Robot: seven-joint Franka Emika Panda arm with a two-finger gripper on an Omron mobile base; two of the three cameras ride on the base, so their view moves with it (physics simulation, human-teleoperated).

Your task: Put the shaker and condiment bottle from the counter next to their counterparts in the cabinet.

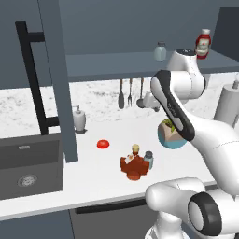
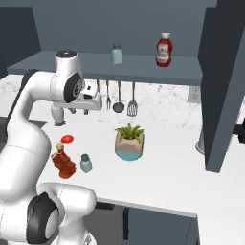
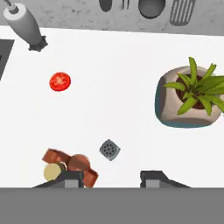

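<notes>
1. My gripper (image 3: 111, 177) hangs high over the counter (image 3: 113, 87), pointing straight down. The finger tips (image 3: 72, 177) look spread in the hand view, and I'd call the jaws open, gripping nothing.
2. Almost directly below, between the tips and slightly left of centre: the shaker (image 3: 109, 149), seen cap-on from above. It stands upright on the counter, free of my hand.
3. Just beside it, left: the condiment bottle (image 3: 70, 165), upright, tan cap towards me. From the right base view the two look near but apart; from the hand view I can't tell whether they touch.
4. Further out: tomato (image 3: 60, 82) well apart, up-left; potted plant (image 3: 190, 98) to the right; soap pump (image 3: 26, 27) by the sink edge.
5. Up on the cabinet (image 2: 119, 64) shelf: second shaker (image 2: 116, 53) and ketchup bottle (image 2: 163, 50), standing apart. Cabinet door (image 1: 58, 79) is swung open.
6. Risks, my judgement:
   - Jaws this open can straddle the shaker; descending off-centre, a tip could land on the cap and topple it. I needn't open first.
   - The condiment bottle is close; the left finger could clip it on the way down and knock it over or shove both.
   - The shaker is small and glass-smooth; an off-centre pinch could squirt it out.
   - The shelf lip is a collision point on the lift.
</notes>
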